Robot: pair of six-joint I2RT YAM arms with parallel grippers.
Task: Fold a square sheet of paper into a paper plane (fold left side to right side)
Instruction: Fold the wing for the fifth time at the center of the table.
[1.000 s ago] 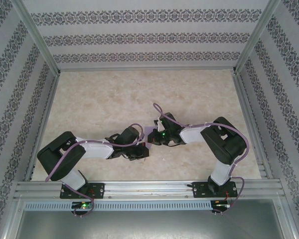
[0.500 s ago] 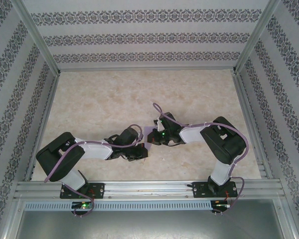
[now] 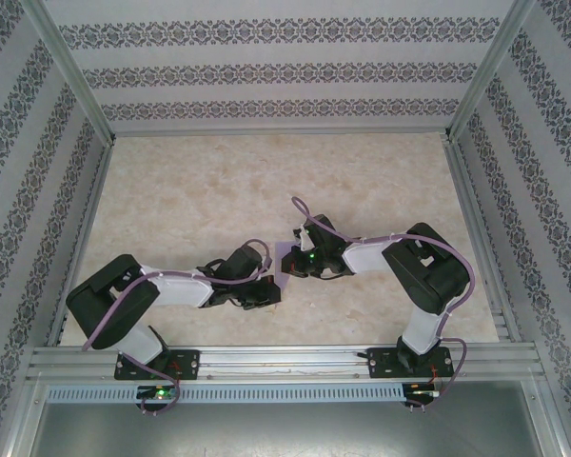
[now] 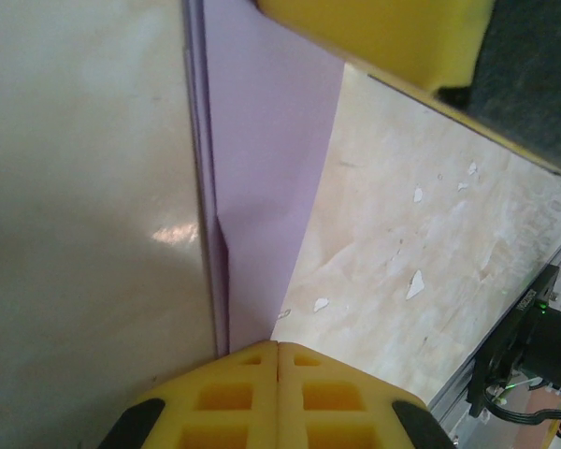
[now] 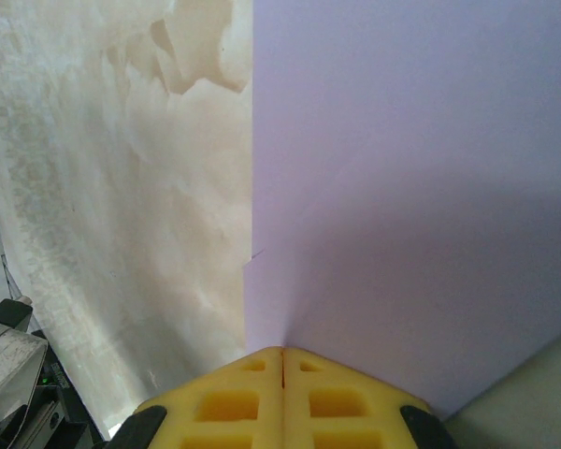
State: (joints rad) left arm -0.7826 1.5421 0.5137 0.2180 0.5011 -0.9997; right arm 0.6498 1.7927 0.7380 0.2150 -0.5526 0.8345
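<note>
Two pincers — left pincer (image 4: pixel 279 352), right pincer (image 5: pixel 282 355) — each clenched on the one creased lavender sheet of paper (image 5: pixel 402 187)

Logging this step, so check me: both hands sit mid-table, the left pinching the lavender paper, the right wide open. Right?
Not quite. The right hand is not open: the right wrist view shows its yellow fingers pressed together on the lavender paper. The left hand is pinching the paper as you said, and both are near the middle of the table.
</note>
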